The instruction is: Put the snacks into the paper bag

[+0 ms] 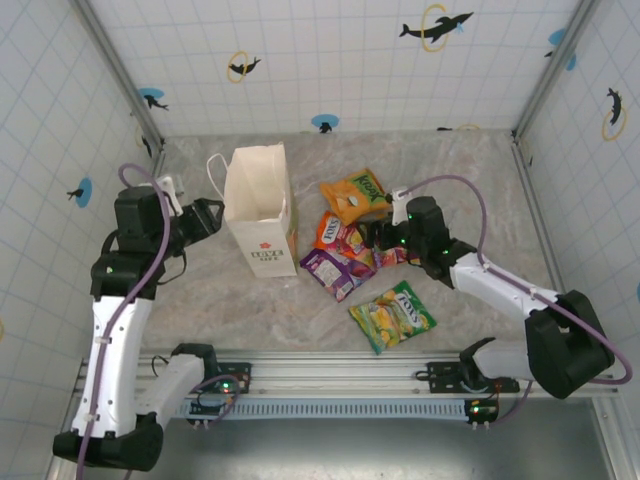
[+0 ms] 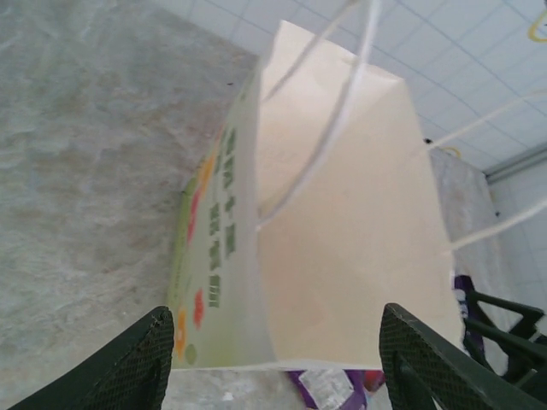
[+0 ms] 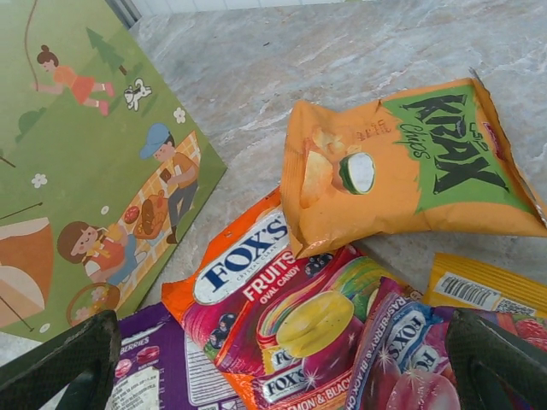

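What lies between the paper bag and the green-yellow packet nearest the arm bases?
In the top view, a purple packet lies flat between the paper bag and the green-yellow packet, closer to the bag.

The orange chips packet [image 3: 410,166] overlaps the red-orange candy packet [image 3: 273,316] beside the paper bag [image 3: 94,171].

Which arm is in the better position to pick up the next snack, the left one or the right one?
Right. The right end effector hangs open just above the red-orange Fox's packet in the snack pile. The left end effector is at the paper bag, on its far side from the pile.
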